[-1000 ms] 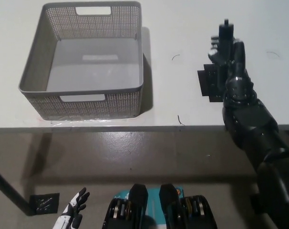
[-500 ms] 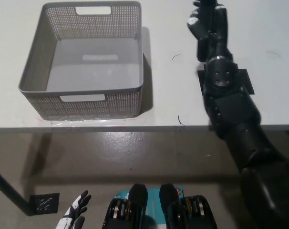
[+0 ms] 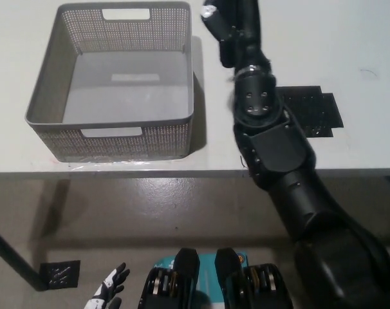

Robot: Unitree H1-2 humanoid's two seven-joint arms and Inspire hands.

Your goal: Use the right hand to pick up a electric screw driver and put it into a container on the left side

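Peeking in at the very bottom left is the white left hand (image 3: 110,294), low down by the floor and far from the table, with its fingers spread and nothing in it. A small dark square (image 3: 60,275) lies on the floor beside it.

Next comes the white table (image 3: 349,38). The big black right arm rises from the bottom right and reaches up across the table's front edge. Under the arm and to its right lies a flat black mat (image 3: 314,112) on the tabletop.

To the left sits the gray basket (image 3: 47,96), with mesh walls and a handle slot in both the near and far walls. Its inside shows only the bare gray bottom.

Far up at the top, the right hand (image 3: 233,26) is just beside the basket's far right corner, outside its wall. It is closed around the screwdriver (image 3: 210,12). A small light patch on the thumb shows toward the left. Most of the tool is hidden by the hand, so its long line is hard to tell.
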